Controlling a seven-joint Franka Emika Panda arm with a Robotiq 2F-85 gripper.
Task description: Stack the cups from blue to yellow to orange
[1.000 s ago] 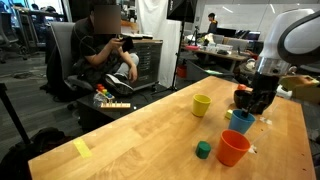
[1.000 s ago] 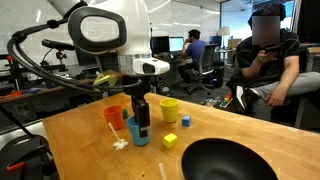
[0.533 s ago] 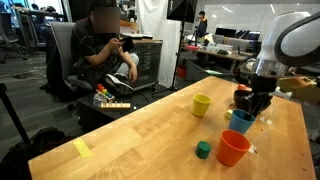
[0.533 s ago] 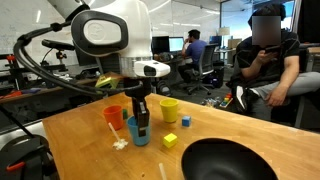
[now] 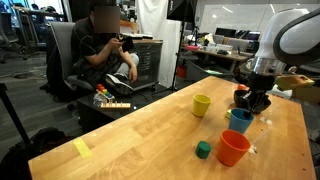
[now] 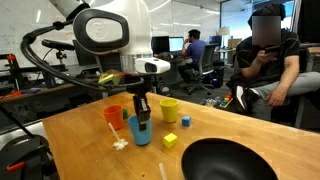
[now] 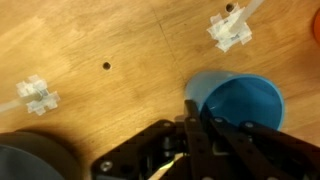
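The light blue cup point(image 5: 240, 121) point(image 6: 139, 131) point(image 7: 238, 103) stands upright on the wooden table. My gripper point(image 5: 252, 107) point(image 6: 142, 117) point(image 7: 192, 118) comes straight down onto it and is shut on its rim, with one finger inside the cup and one outside. The orange cup point(image 5: 233, 148) point(image 6: 113, 117) stands close beside the blue one. The yellow cup point(image 5: 201, 105) point(image 6: 169, 110) stands a little apart on the other side. Both are upright and empty-looking.
A dark wide bowl point(image 6: 225, 161) point(image 7: 30, 165) sits near a table edge. Small blocks lie about: a green cylinder point(image 5: 203, 150), and a yellow cube point(image 6: 170, 141). White plastic bits point(image 7: 231, 28) lie by the blue cup. A seated person point(image 5: 105, 45) is beyond the table.
The jaws have closed onto the blue cup's rim. The arm and the cups have stayed almost where they were.
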